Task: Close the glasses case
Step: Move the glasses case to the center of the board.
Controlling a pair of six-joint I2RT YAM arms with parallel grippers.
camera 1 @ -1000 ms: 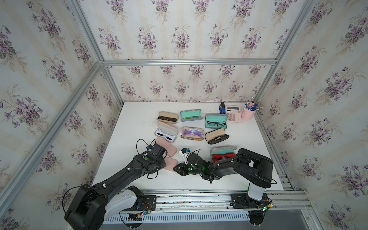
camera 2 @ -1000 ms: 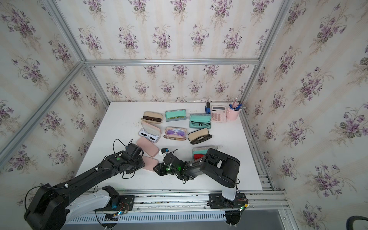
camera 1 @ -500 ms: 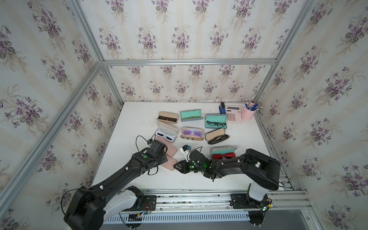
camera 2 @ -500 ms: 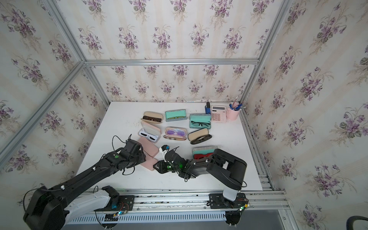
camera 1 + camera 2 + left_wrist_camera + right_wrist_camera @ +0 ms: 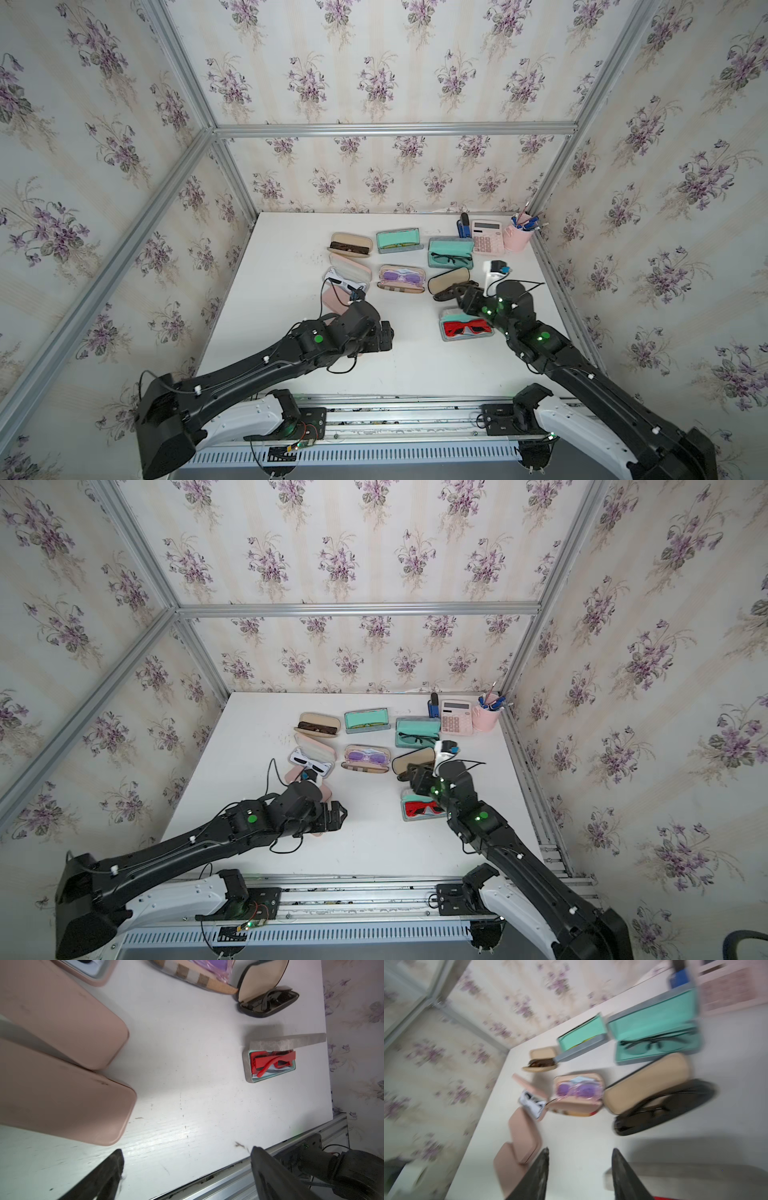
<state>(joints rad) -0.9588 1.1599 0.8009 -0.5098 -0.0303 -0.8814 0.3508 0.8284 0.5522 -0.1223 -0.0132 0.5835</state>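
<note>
White tabletop [image 5: 291, 249] crowded with cases: the half-open grey case [image 5: 270, 1044] lies near right, long axis left-right, just nearward of the parted, empty right gripper [image 5: 580, 1149]; the wide-spread left gripper [image 5: 187, 1149] hangs well apart.

Plain pink glasses case [image 5: 62, 1095], closed, flat on white table [image 5: 187, 1105] just beside another pink case [image 5: 62, 1012]

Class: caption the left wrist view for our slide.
Open left gripper near two closed pink cases; red glasses in a part-open grey case.
</note>
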